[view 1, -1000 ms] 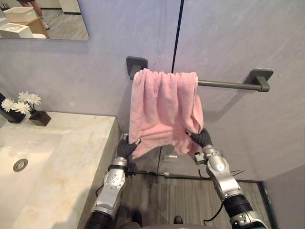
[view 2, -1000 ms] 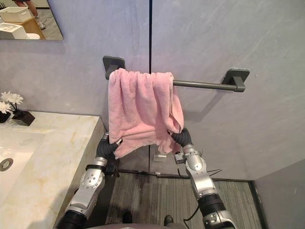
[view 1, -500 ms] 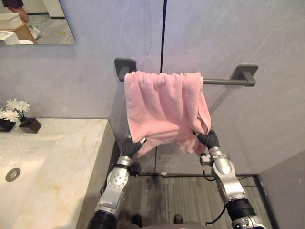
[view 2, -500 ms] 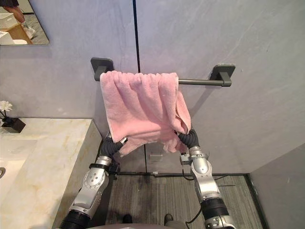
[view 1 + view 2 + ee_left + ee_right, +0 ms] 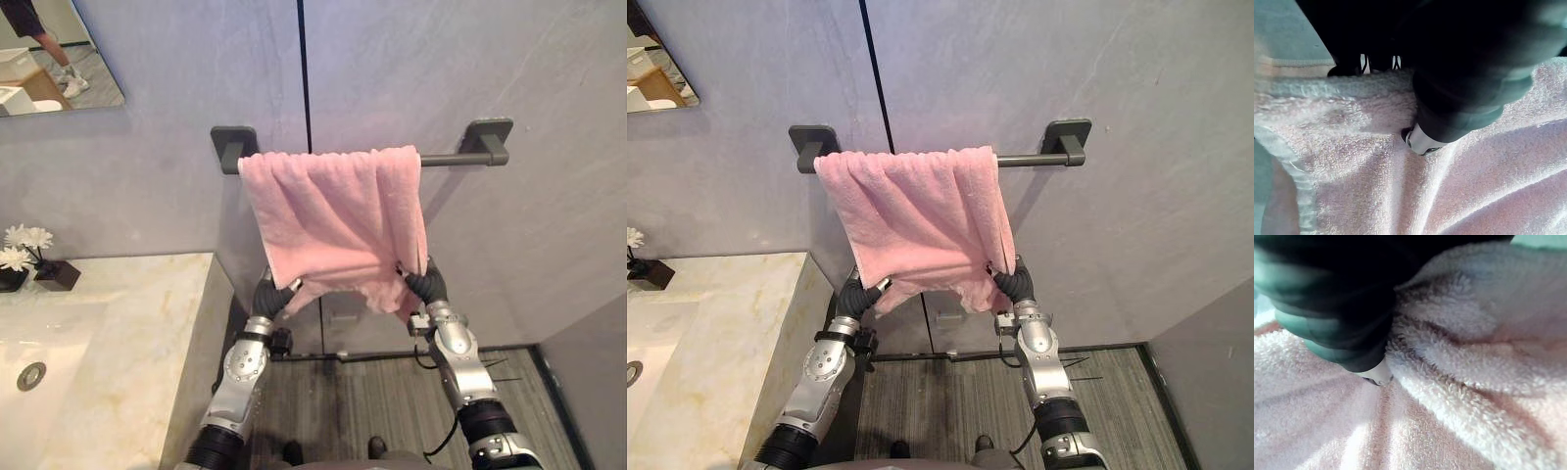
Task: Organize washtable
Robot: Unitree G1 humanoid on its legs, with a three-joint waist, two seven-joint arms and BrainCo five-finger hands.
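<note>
A pink towel hangs over the dark wall rail, spread from the rail's left mount to near its right mount. My left hand grips the towel's lower left corner, and my right hand grips its lower right corner. In the left wrist view the hand pinches the pink towel. In the right wrist view the hand is buried in the towel the same way.
A marble washtable with a sink lies at the left, with white flowers in a dark pot at its back. A mirror hangs above. The grey wall is close ahead, with dark plank floor below.
The camera has swung to the right, so the whole scene sits further left. The towel is spread wider along the rail, its right edge now nearer the right mount. Both hands still hold its corners.
</note>
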